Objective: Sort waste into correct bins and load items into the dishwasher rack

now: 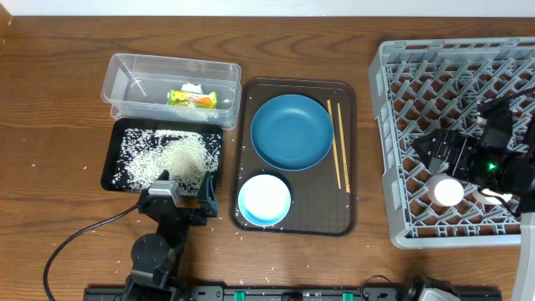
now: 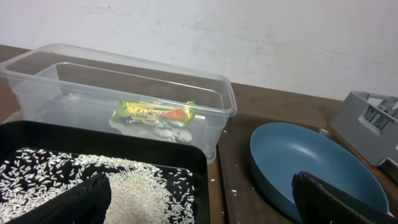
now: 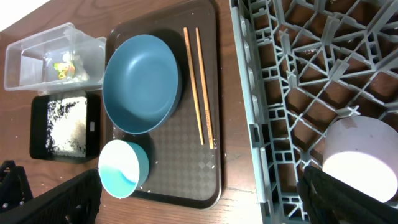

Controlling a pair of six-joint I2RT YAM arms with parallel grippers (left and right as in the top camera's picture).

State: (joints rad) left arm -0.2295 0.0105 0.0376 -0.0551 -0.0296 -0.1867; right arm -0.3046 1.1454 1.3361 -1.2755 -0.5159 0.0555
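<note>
Rice grains (image 1: 159,159) lie heaped in the black tray (image 1: 117,180), which sits just left of the brown serving tray (image 1: 351,167), by its near half. A few stray grains dot the table (image 1: 50,100) around it and in front of the serving tray.

Behind the black tray, left of the serving tray's far corner, stands the clear tub (image 1: 125,71). Inside it are the snack wrapper (image 1: 192,99) and a crumpled tissue (image 1: 193,87), touching each other.

On the serving tray itself, the blue plate (image 1: 291,130) fills the far half. The white bowl (image 1: 265,199) sits in the near left corner, just beside the plate. The chopsticks (image 1: 338,142) lie side by side along the right edge.

The left gripper (image 2: 205,208) hovers at the near edge of the black tray, just left of the serving tray. Its fingers are spread wide with nothing between them.

Right of the serving tray is the rack (image 1: 418,67), with two pale cups (image 3: 360,155) standing in it. The right gripper (image 3: 208,205) hangs over the rack with jaws fully apart, one finger close by a cup; whether they touch, I can't tell.
</note>
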